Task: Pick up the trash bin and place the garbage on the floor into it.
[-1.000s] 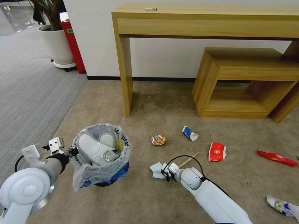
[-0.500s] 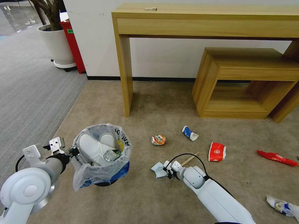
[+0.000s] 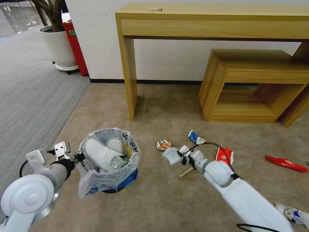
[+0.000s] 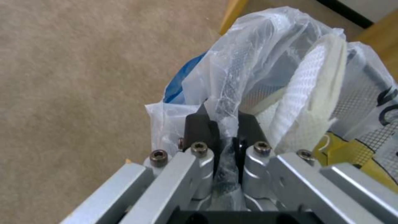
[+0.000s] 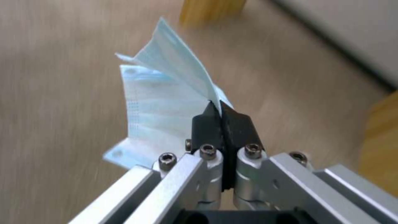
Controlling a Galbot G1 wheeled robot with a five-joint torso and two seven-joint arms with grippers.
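The trash bin (image 3: 109,162), lined with a clear lettered bag, hangs at the lower left with my left gripper (image 3: 79,157) shut on its rim and bag; two white slippers (image 3: 98,152) and a crushed bottle lie inside. In the left wrist view the left gripper (image 4: 222,119) pinches the bag of the trash bin (image 4: 265,56) beside a slipper (image 4: 315,93). My right gripper (image 3: 180,156) is shut on a blue mask (image 3: 171,155), held off the floor to the bin's right. The right wrist view has the right gripper (image 5: 219,113) clamping the mask (image 5: 161,102).
Garbage on the beige carpet: a can (image 3: 163,144), a blue-white cup (image 3: 195,137), a red cup (image 3: 224,155), a wooden stick (image 3: 185,172), a red wrapper (image 3: 285,163), a white wrapper (image 3: 291,212). Behind stand a wooden console table (image 3: 128,64), a low shelf (image 3: 251,87) and a plant pot (image 3: 59,45).
My right gripper has risen from the floor with the blue mask and swung up and away, uncovering the stick. The bin in my left gripper has shifted slightly right.
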